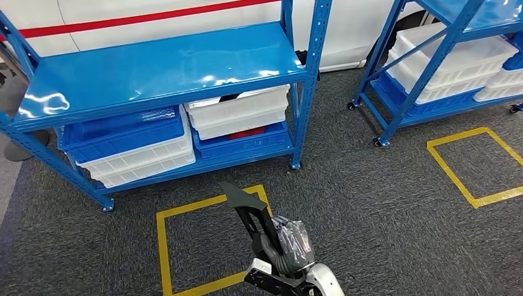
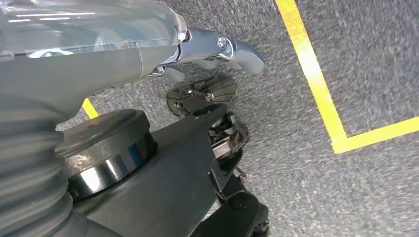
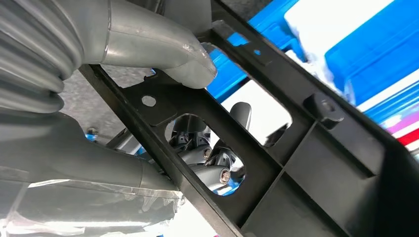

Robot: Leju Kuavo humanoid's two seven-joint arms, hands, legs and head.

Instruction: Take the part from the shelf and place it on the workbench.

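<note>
Part (image 1: pixel 247 206) gripped in right hand (image 1: pixel 290 243), off shelf (image 1: pixel 160 68) ahead; left hand (image 2: pixel 217 47) holds nothing; carrying step, next needs turning toward workbench

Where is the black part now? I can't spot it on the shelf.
In the head view the black part is in the right hand, low at centre, over the yellow floor square before the blue shelf.

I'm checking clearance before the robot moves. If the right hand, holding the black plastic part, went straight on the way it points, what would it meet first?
Judging by the head view, the right hand and its black plastic bracket part point toward the blue metal shelf. Probably its lowest tier with the blue plastic bin comes first, though depth is unclear.
</note>
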